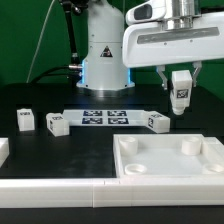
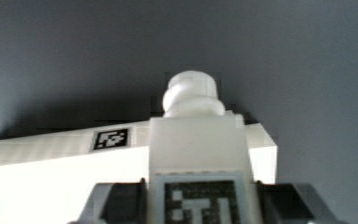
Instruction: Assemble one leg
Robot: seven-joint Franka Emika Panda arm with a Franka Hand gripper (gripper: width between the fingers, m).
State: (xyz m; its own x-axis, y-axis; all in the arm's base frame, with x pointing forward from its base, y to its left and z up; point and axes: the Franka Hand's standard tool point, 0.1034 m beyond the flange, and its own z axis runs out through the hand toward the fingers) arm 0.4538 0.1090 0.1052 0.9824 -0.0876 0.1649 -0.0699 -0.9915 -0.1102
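My gripper (image 1: 181, 90) is shut on a leg (image 1: 181, 93), a stubby white block with a square tag, and holds it in the air above the black table behind the large white square slab (image 1: 165, 160) at the exterior view's right. In the wrist view the held leg (image 2: 197, 130) fills the middle between the dark fingers (image 2: 119, 205), its round peg end pointing away, with part of another leg below it. Three more legs lie on the black table: one (image 1: 25, 120) at the exterior view's left, one (image 1: 56, 123) beside it, one (image 1: 157, 122) right of the marker board.
The marker board (image 1: 105, 117) lies flat at the table's middle. A white rail (image 1: 50, 186) runs along the front edge. The robot's white base (image 1: 103, 50) stands at the back.
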